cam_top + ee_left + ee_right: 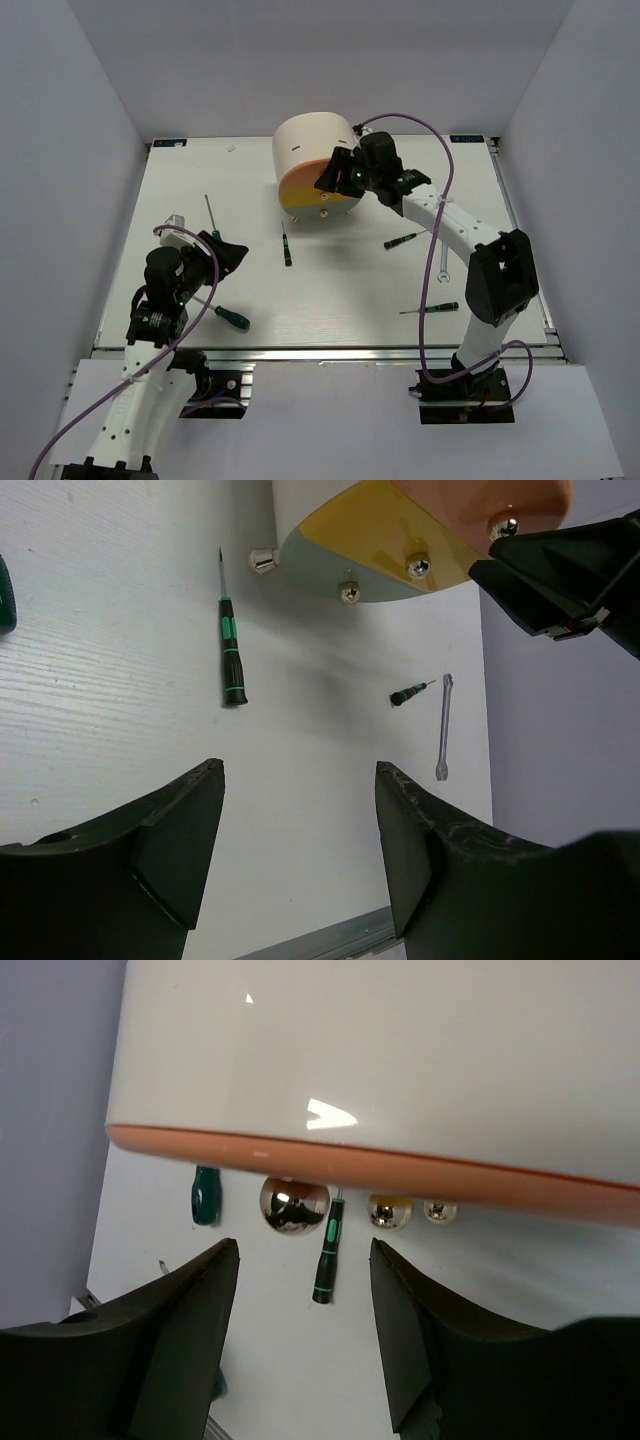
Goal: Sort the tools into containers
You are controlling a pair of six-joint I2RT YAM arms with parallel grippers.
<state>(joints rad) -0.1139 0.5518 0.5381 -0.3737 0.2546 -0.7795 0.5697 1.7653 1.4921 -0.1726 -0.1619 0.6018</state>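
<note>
Right end effector (303,1260) was spread and empty, just short of the silver knob (294,1205) on the orange drawer (400,1165), frame centre. Left end effector (300,780) was spread and empty. Thin screwdriver (231,660) and spanner (444,725) lay loose on the tabletop (330,300). Risks: jaws could slip off the round knob, or the pull could drag the cabinet (310,140).

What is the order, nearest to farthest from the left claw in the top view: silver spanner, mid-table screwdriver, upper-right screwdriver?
1. Mid-table screwdriver, just right of the left claw.
2. Upper-right screwdriver, just left of the silver spanner.
3. Silver spanner, farthest right.
</note>
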